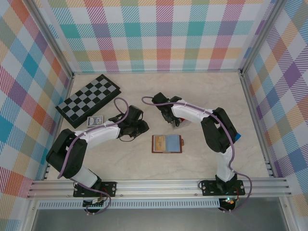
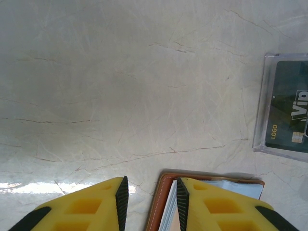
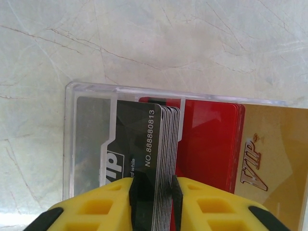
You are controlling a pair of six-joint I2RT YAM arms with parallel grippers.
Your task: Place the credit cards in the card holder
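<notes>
The right claw [image 3: 153,187] is clamped on the black card [image 3: 137,139] in the clear tray [image 3: 71,144]. Stacked edges beside that card suggest more than one may be pinched. The red card [image 3: 207,139] and the tan card [image 3: 274,144] lie flat in the tray just beside it. The card holder [image 1: 156,144] lies open on the desk [image 1: 120,163], near the tray. The left claw [image 2: 150,192] is over its edge, jaws apart and gripping nothing. To lift well, raise slowly and check that a single card comes away — a tilted card can catch the tray wall. The left claw looks placed to pin the holder, so press it down before the card slides into a pocket.
</notes>
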